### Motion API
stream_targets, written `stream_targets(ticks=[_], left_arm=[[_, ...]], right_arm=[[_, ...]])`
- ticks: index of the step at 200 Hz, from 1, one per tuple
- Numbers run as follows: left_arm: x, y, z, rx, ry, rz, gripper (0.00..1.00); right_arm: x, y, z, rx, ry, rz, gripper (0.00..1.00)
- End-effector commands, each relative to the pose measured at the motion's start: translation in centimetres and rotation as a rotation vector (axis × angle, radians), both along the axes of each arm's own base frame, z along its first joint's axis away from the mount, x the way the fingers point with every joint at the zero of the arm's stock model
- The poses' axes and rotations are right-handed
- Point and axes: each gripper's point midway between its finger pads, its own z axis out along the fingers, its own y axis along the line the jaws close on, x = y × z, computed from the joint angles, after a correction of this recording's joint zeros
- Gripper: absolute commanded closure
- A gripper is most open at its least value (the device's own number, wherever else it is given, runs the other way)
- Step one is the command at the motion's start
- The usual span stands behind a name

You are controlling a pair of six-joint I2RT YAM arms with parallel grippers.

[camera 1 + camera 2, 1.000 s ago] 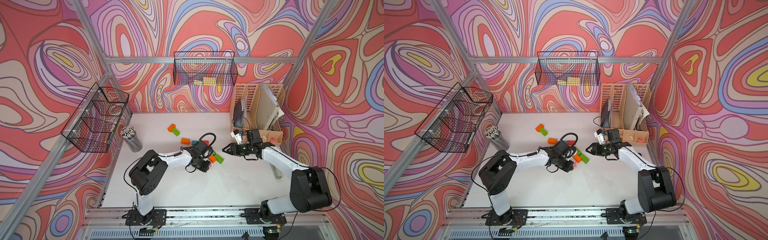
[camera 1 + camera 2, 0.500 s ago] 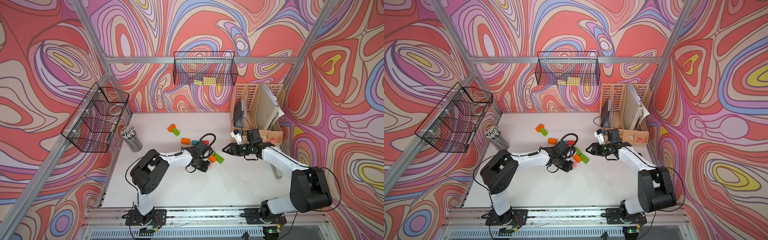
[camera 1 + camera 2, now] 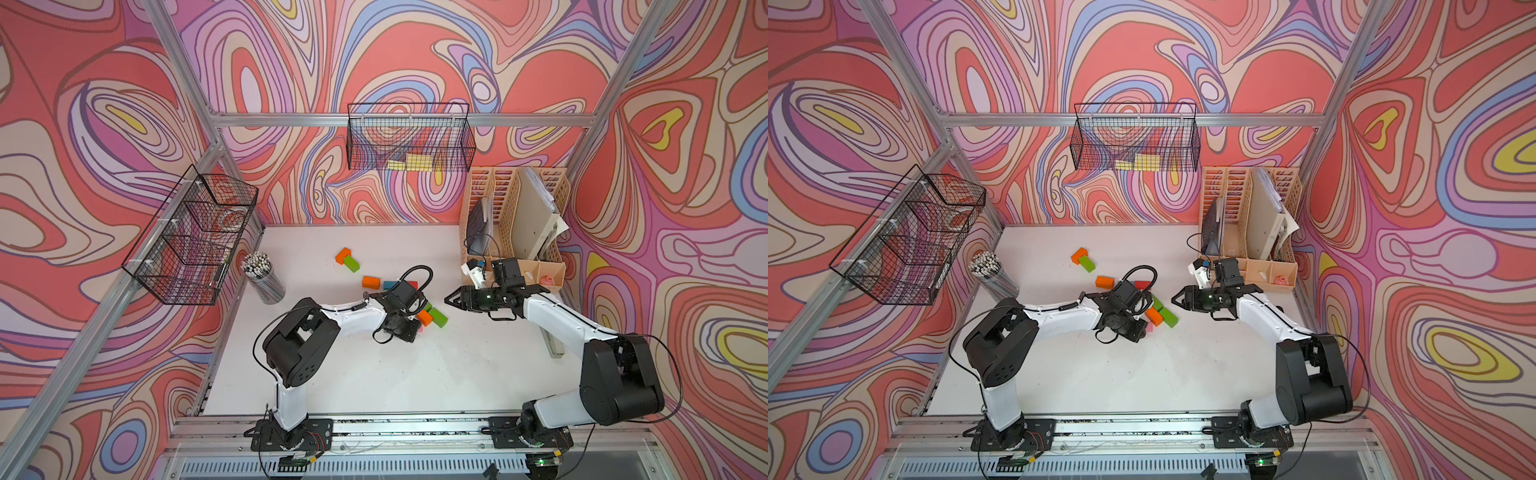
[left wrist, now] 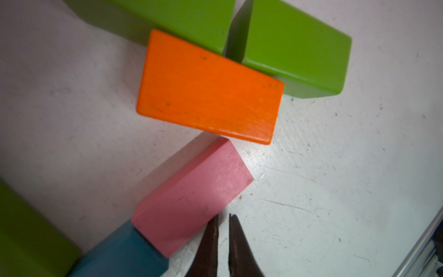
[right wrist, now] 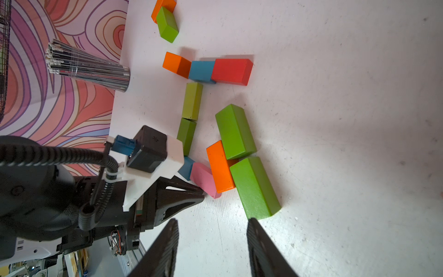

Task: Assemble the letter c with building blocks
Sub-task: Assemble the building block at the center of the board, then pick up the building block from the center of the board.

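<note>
Building blocks lie in a loose cluster mid-table. In the right wrist view an orange block (image 5: 176, 64), a blue block (image 5: 201, 72) and a red block (image 5: 231, 72) form a row. Two green blocks (image 5: 191, 100) run on from it to another blue block (image 5: 185, 167) and a pink block (image 5: 203, 179). My left gripper (image 4: 223, 217) is shut and empty, its tips against the pink block's (image 4: 194, 196) side, next to an orange block (image 4: 208, 86). My right gripper (image 5: 212, 223) hovers open and empty just short of a green block (image 5: 254, 187).
An orange and green pair of blocks (image 3: 347, 258) lies apart toward the back. A cup of pencils (image 3: 264, 276) stands at the left edge. A beige file organiser (image 3: 515, 224) stands at the back right. Wire baskets (image 3: 409, 143) hang on the walls.
</note>
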Motion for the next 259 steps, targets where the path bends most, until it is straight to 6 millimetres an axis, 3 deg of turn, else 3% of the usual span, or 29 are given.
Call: stream_targets(ticks=[1,52,115,178,219,259], left_arm=[[-0.3,-0.2,0.5,-0.004,0.009,-0.011,0.85],[-1.4,-0.4,2.7,-0.078,-0.002,-0.048,0.80],[-0.7,-0.4,4.6,-0.121,-0.031,0.028,0.85],[0.8,3.1,5.5,-0.156,-0.130,0.154,0.82],[1.3,5.1,7.0,-0.260,-0.171,0.193,0.68],[1.6,6.8,7.7,-0.283,-0.256,0.207,0.62]], right_arm=[[-0.1,-0.3,0.4,0.004,-0.017,-0.011,0.50],[0.0,-0.3,0.3,0.001,-0.017,-0.012,0.50],[-0.2,-0.1,0.7,0.021,-0.026,-0.007,0.50],[0.5,-2.5,0.3,-0.139,-0.036,-0.095,0.48],[0.4,-4.0,-0.6,-0.250,-0.027,-0.119,0.42],[0.6,-4.0,-2.1,-0.344,-0.044,-0.060,0.48]])
